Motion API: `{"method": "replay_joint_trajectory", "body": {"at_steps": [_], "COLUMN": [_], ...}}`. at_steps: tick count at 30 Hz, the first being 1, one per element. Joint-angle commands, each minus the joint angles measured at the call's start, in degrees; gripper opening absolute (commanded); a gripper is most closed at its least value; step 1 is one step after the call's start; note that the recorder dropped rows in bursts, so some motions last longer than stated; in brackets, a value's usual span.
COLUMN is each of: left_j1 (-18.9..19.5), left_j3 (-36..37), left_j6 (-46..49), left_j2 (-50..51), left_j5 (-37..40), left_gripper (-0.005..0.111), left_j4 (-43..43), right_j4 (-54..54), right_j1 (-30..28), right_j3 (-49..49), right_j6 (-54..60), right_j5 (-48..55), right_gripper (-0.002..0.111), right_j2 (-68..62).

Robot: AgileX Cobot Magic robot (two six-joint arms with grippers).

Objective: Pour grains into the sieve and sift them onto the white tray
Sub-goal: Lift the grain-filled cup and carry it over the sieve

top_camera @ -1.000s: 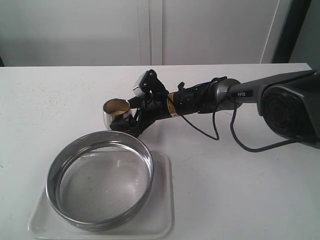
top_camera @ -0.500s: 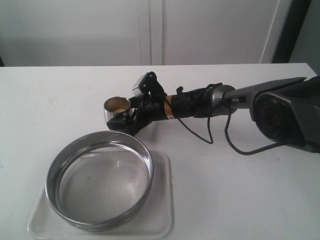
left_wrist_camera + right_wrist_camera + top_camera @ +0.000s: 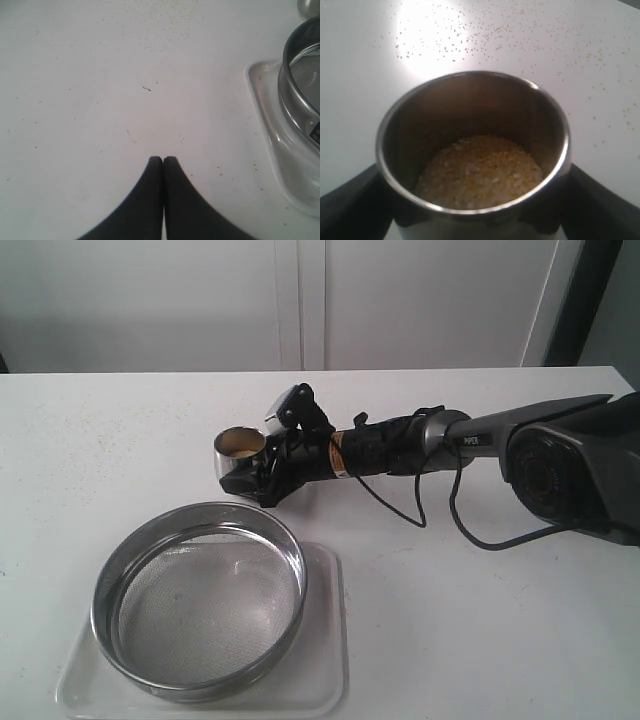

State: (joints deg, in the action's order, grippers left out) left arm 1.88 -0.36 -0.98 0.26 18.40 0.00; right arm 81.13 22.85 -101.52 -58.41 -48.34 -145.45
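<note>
**Item 1: your right arm** [image 3: 500, 430]. It reaches in from the right edge and lies long and low toward the centre-left. The forearm is close to level, and a black cable [image 3: 440, 505] hangs in loops beneath it.

**Item 2: your right gripper** [image 3: 252, 475]. It points leftward at the end of that arm. The jaws are set wide, with one black finger [image 3: 350, 205] on each flank of the steel cup [image 3: 470, 150], both pressed against its wall.

**Item 3: your left gripper** [image 3: 163, 162]. Its two black fingers are closed tip to tip, and it hangs just above the tabletop [image 3: 100, 100].
</note>
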Motion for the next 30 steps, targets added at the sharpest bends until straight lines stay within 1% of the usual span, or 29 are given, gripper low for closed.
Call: {"method": "replay_joint_trajectory", "body": {"at_steps": [1, 2, 3, 4, 11, 26, 30], "left_j1": [-0.3, -0.3, -0.3, -0.3, -0.3, -0.3, -0.3], "left_j3": [0.4, 0.4, 0.4, 0.4, 0.4, 0.4, 0.4], "left_j6": [-0.1, -0.1, -0.1, -0.1, -0.1, -0.1, -0.1], "left_j2": [-0.3, -0.3, -0.3, -0.3, -0.3, -0.3, -0.3], "left_j5": [0.5, 0.5, 0.5, 0.5, 0.5, 0.5, 0.5], "left_gripper": [0.0, 0.0, 0.0, 0.0, 0.0, 0.0, 0.0], "left_j4": [0.0, 0.0, 0.0, 0.0, 0.0, 0.0, 0.0], "right_j4": [-0.8, -0.8, -0.6, -0.5, -0.3, -0.3, -0.3], "right_j1": [0.0, 0.0, 0.0, 0.0, 0.0, -0.1, -0.1], "right_j3": [-0.6, -0.6, -0.6, -0.6, -0.6, -0.6, -0.6], "right_j6": [1.8, 1.8, 2.0, 2.1, 2.1, 1.2, -0.9], "right_j5": [0.5, 0.5, 0.5, 0.6, 3.2, 3.1, 3.3], "right_gripper": [0.02, 0.01, 0.003, 0.0, 0.0, 0.0, 0.0], "right_j2": [0.0, 0.0, 0.0, 0.0, 0.4, 4.3, 5.6]}}
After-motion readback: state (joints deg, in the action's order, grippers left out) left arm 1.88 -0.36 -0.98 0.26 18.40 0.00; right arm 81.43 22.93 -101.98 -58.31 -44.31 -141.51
